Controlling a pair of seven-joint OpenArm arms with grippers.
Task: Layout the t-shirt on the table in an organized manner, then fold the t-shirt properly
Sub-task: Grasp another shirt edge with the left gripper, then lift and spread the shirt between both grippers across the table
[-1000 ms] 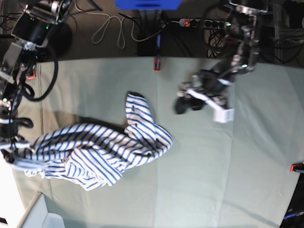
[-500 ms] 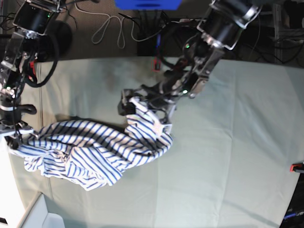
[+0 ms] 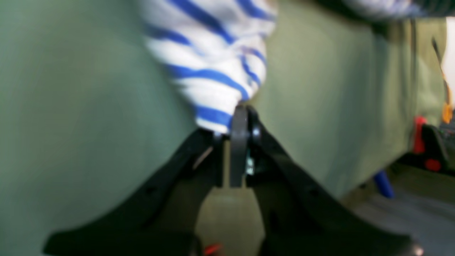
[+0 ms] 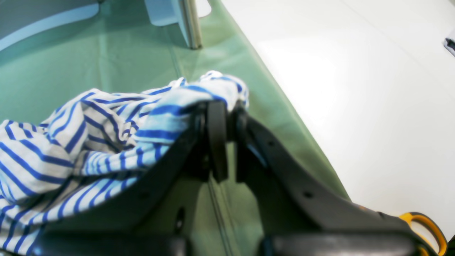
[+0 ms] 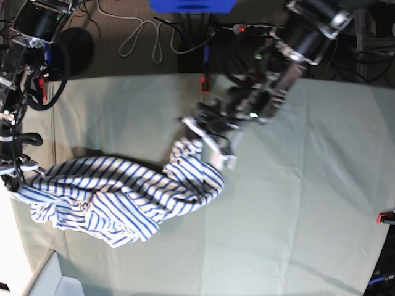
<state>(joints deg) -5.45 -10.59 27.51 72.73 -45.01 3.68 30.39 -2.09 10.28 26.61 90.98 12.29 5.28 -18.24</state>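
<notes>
Base view: even, diffuse overhead light, moderate brightness; soft dark shadow under the t-shirt on the table. Moving arm at upper centre smeared by motion blur. Left wrist view: heavily blurred throughout, dim, green cast. Right wrist view: sharper; upper right overexposed to near-white glare, foreground soft.
</notes>
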